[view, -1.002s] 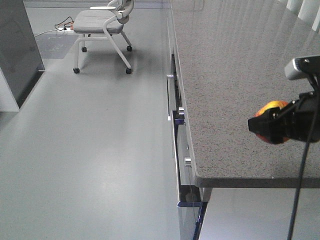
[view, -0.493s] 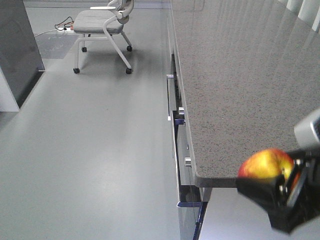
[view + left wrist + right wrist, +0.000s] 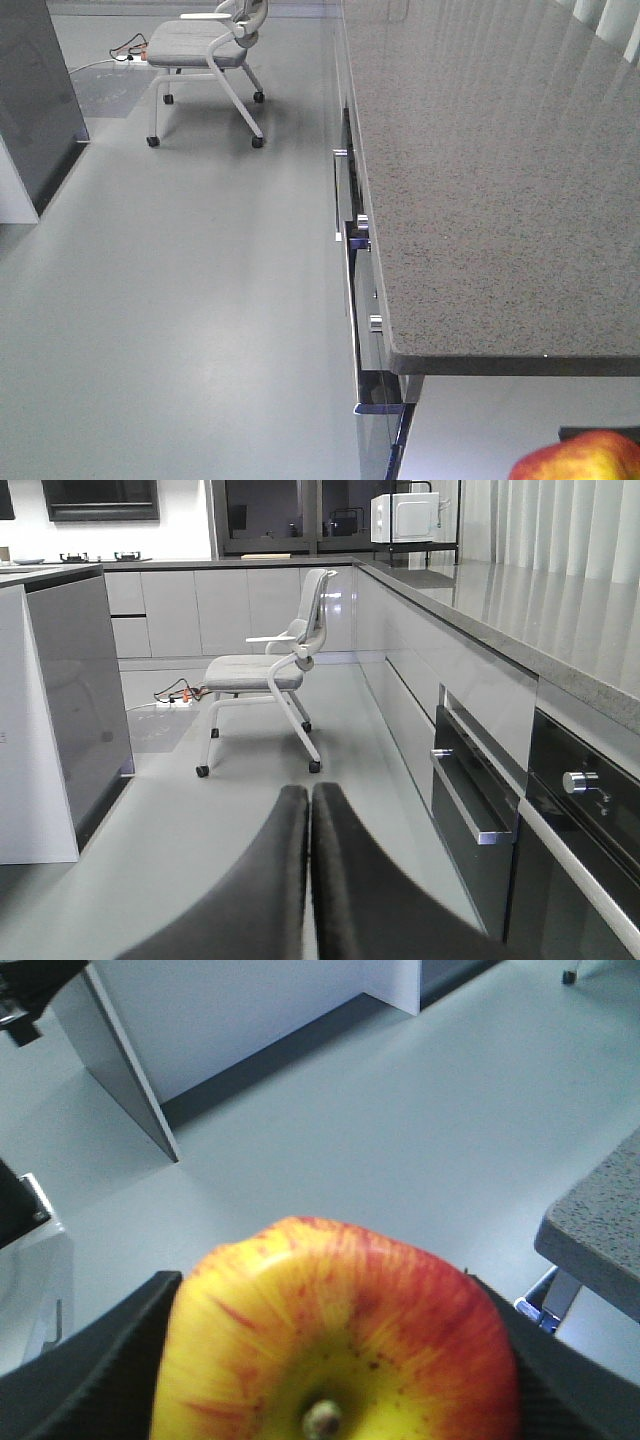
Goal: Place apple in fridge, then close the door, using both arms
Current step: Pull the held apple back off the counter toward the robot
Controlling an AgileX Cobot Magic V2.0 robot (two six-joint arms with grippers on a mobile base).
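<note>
Right claw (image 3: 335,1360): pinching the apple (image 3: 340,1340); one dark finger shows at each lower corner of the right wrist frame, both against the fruit's sides.
Left claw (image 3: 308,810): pressed together, holding nothing, low at bottom centre of the left wrist frame and pointing along the open floor.
Apple location: held in the air, clear of the table (image 3: 480,180). In the front frame only its top shows, at the bottom right corner. Stem end faces the wrist camera.
Fridge and door: not identified with certainty. A dark grey panel (image 3: 75,700) with a white side stands at the left edge of the left wrist frame; whether this is the fridge cannot be told.
Step in hand (judgement): carrying the apple toward the fridge; placing and closing are not yet done.
Risk 1: apple slips. Cause: smooth round skin held on two narrow contact areas.
Risk 2: claw or apple strikes the table corner, visible at the right edge of the right wrist frame. Cause: a swing made too close.
Risk 3: collision with the door. Cause: its position is not confirmed in any view.
Risk 4: the chair (image 3: 205,50) in the upper part of the front frame obstructs travel.
</note>
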